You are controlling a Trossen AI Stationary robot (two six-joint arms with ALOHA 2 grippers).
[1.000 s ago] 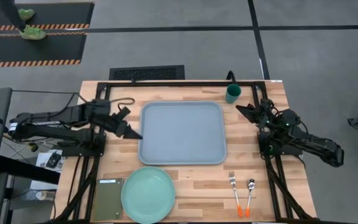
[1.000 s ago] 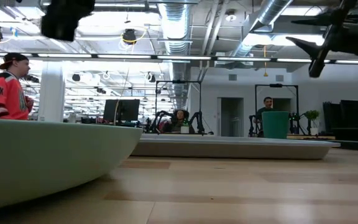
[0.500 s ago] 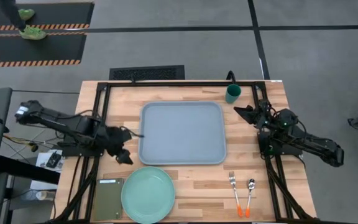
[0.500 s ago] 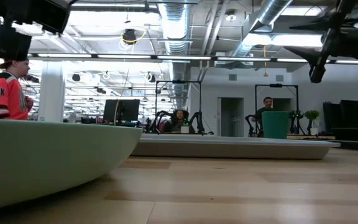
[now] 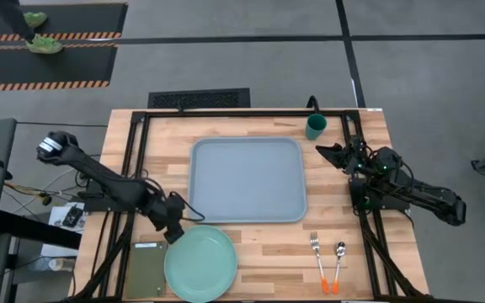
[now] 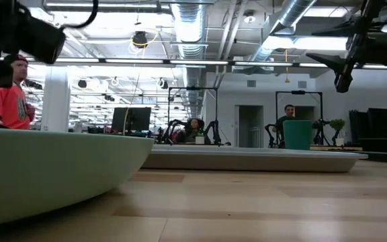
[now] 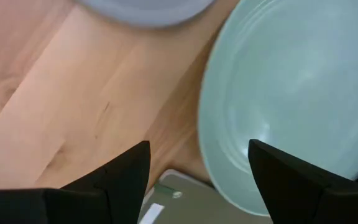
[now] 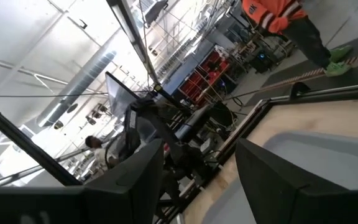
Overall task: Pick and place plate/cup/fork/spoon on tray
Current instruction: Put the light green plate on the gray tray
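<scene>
The pale mint-green plate (image 5: pixel 200 263) lies flat near the table's near edge, left of centre; it also shows in the left wrist view (image 7: pixel 291 106). My left gripper (image 5: pixel 173 231) hovers open just above the plate's far-left rim, touching nothing. The blue-grey tray (image 5: pixel 247 178) lies at the table's centre. The teal cup (image 5: pixel 315 127) stands upright at the far right. The fork (image 5: pixel 317 260) and spoon (image 5: pixel 338 261) lie side by side at the near right. My right gripper (image 5: pixel 322 150) is open and empty, near the cup, right of the tray.
A flat olive-green rectangle (image 5: pixel 146 269) lies left of the plate, close under my left gripper. People stand and sit in the room beyond the table in the low view (image 6: pixel 5 94). Bare wood lies between tray and cutlery.
My left gripper has swung from the tray's left side toward the table's near edge and down, tipping to point down at the plate's far-left rim. My right arm has barely moved.
</scene>
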